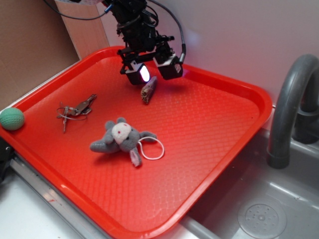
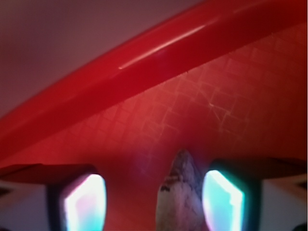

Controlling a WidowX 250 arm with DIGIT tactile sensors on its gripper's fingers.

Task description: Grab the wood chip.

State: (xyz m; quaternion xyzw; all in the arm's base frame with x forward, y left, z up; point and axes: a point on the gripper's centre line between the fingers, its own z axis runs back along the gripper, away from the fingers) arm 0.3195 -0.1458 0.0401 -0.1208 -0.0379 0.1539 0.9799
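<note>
The wood chip [image 1: 148,90], a small brown tapered chunk, lies on the red tray [image 1: 209,124] near its far rim. My gripper [image 1: 153,72] hangs low over the chip's far end, open, with one finger on each side. In the wrist view the chip [image 2: 180,197] rises between the two glowing pads [image 2: 85,202], much closer to the right pad than the left. Its tapered tip points toward the tray's far rim [image 2: 144,62]. Nothing is clamped.
A bunch of metal keys [image 1: 76,110] lies left of the chip. A grey plush toy [image 1: 122,139] with a white loop sits mid-tray. A green ball [image 1: 11,119] rests at the tray's left edge. A grey faucet [image 1: 291,99] and sink [image 1: 259,214] stand right.
</note>
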